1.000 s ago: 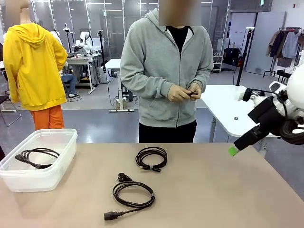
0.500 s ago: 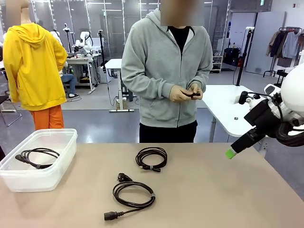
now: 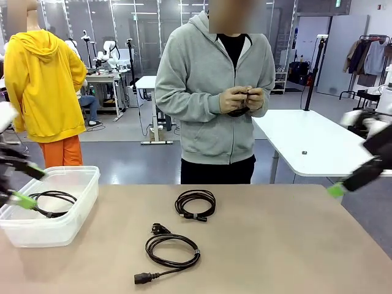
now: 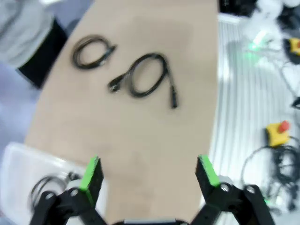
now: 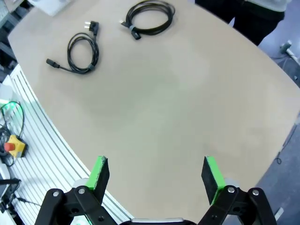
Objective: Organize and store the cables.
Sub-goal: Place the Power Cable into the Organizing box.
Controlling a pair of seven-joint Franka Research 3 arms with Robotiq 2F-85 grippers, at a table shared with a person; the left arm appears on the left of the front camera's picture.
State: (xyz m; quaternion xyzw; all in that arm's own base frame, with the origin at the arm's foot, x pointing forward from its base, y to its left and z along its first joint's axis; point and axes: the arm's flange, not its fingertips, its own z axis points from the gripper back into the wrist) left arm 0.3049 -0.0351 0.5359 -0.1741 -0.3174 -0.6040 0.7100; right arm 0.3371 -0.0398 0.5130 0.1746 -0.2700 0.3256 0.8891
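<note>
Bright, even overhead light; ceiling strips show at the top of the front view. No hard glare. Shadows are soft: faint ones under the cables, and a broader dim patch on the desk at lower left. The front view is sharp in the centre, but the left gripper at the left edge and the right gripper at the right edge are smeared. The left wrist view is blurred throughout, with cords and desk edge soft. The right wrist view is crisp with heavy wide-angle bowing, and the desk edge curves hard at lower left.
</note>
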